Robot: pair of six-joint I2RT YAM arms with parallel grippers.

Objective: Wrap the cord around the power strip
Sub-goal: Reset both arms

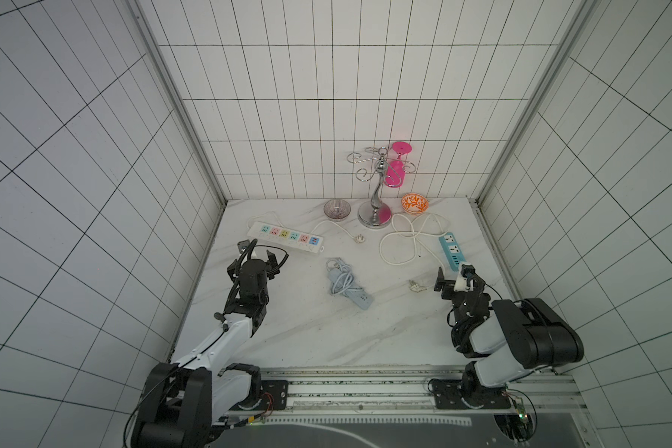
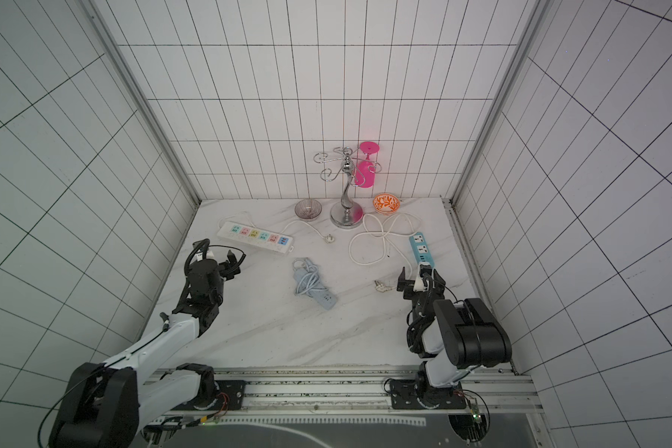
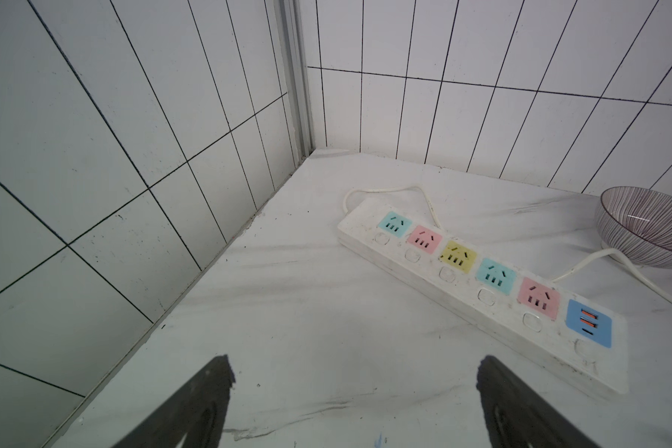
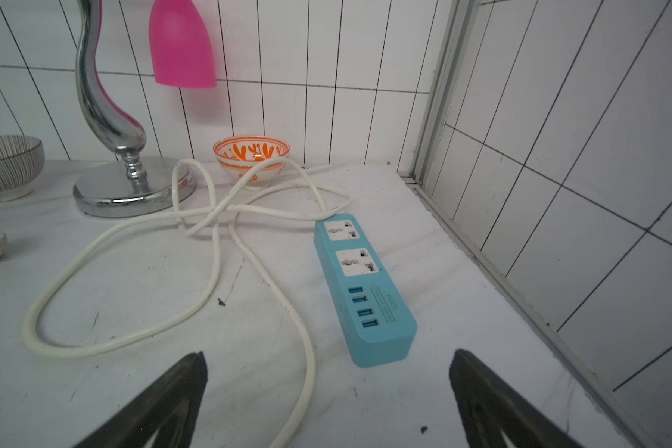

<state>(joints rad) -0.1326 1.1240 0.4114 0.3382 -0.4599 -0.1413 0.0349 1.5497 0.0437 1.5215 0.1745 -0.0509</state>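
Note:
The pale blue-grey power strip lies slanted in the middle of the marble table in both top views. Its cord sits in a loose bundle of loops over the strip's far half, and the near end with sockets shows bare. My left gripper is open at the table's left, well apart from the strip, with nothing between its fingers. My right gripper is open at the right, also empty. Neither wrist view shows the pale strip.
A white strip with multicoloured sockets lies ahead of the left gripper. A bright blue strip with a looping white cable lies ahead of the right one. A chrome rack with a pink glass, a striped bowl and an orange bowl stand at the back.

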